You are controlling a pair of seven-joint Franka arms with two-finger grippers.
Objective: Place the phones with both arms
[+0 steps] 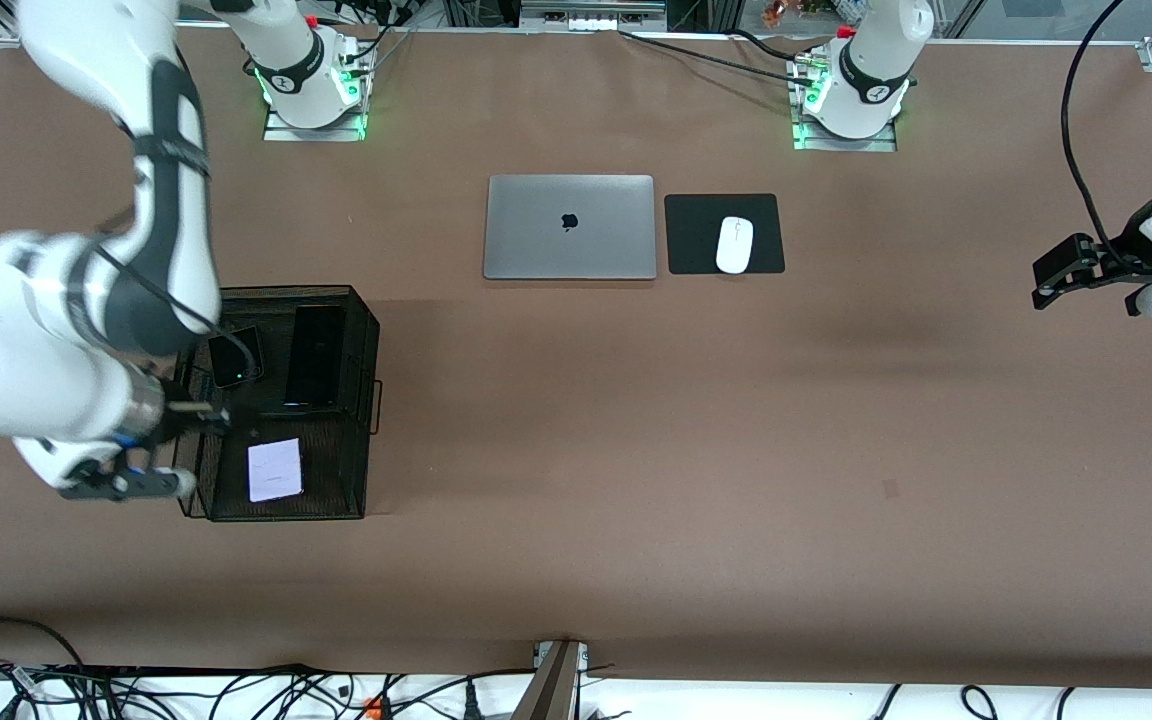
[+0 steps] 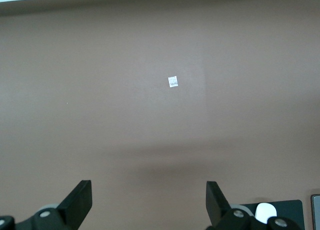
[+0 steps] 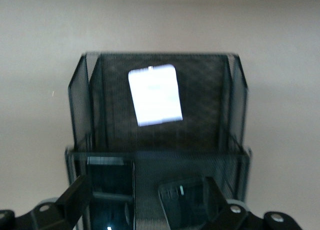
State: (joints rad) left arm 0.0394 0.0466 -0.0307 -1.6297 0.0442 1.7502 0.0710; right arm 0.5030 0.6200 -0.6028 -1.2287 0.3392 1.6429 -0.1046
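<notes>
Brown matting covers my long table [image 1: 576, 480], and near the edge at my right arm's end sits a black mesh basket [image 1: 361, 400] holding all three phones. The small black phone [image 1: 235, 357] and the long slim black phone [image 1: 315, 355] lie side by side in the basket's half nearer my bases; the pale lilac-white phone [image 1: 274, 469] lies alone in the half nearer the front camera. Each rests flat on the mesh floor, walled in so none can slide out.

My right end effector [image 1: 161, 440] hangs over the basket's outer rim, above the dark pair, fingers [image 3: 75, 197] spread apart and gripping nothing. I judge that it stands open because its phone is already down.

My left end effector [image 1: 1061, 275] waits over bare matting by the table edge at my left arm's end, well apart from the basket, fingers [image 2: 80, 200] wide and empty.

Midway along the table edge by my bases lie a closed silver laptop [image 1: 570, 227] and, just beside it, a white mouse [image 1: 734, 244] on a black pad [image 1: 696, 235], both untouched. With every handset inside, the placing looks complete.
</notes>
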